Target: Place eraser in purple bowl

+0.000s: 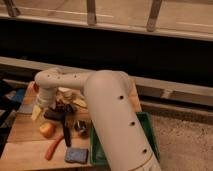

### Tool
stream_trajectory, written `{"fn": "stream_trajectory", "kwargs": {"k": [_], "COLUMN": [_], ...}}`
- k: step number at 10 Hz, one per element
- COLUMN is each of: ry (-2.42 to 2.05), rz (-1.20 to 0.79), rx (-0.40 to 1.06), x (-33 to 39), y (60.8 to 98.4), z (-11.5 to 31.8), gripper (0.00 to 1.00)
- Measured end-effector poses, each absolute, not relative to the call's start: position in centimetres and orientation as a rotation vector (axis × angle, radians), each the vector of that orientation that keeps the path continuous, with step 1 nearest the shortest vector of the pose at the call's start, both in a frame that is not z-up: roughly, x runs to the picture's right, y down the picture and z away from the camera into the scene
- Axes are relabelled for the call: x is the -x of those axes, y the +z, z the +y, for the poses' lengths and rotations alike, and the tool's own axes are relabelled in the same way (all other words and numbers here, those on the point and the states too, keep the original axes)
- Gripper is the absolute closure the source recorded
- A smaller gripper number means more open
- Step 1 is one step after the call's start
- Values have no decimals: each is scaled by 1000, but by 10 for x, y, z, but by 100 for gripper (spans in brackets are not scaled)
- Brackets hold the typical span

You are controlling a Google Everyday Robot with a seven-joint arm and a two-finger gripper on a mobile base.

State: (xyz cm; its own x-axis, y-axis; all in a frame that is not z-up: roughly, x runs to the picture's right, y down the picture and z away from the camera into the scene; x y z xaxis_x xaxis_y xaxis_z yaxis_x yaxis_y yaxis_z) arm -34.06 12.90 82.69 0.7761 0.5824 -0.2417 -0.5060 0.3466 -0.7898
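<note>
My gripper [39, 111] hangs from the white wrist over the left part of the wooden table [22, 135], with one pale finger [36, 113] showing. It stands open with nothing in it. Just to its right lies a small dark block, the eraser [51, 115], close to the fingers and partly under the wrist's shadow. I cannot make out the purple bowl; the arm hides much of the table's middle and back.
An orange fruit [47, 130] sits below the eraser, with a long black-handled tool [66, 134] to its right. In front lie a red-orange carrot-like thing [54, 147] and a blue sponge [76, 155]. A green tray [151, 136] stands on the right front part of the table.
</note>
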Motion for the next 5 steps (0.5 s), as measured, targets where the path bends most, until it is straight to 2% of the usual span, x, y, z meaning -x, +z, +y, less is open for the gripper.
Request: {"fn": "stream_trajectory", "kwargs": {"k": [5], "ry": [713], "rz": [-85], "rx": [1014], "x": [343], "y": [834], "z": [138], "gripper": [20]}}
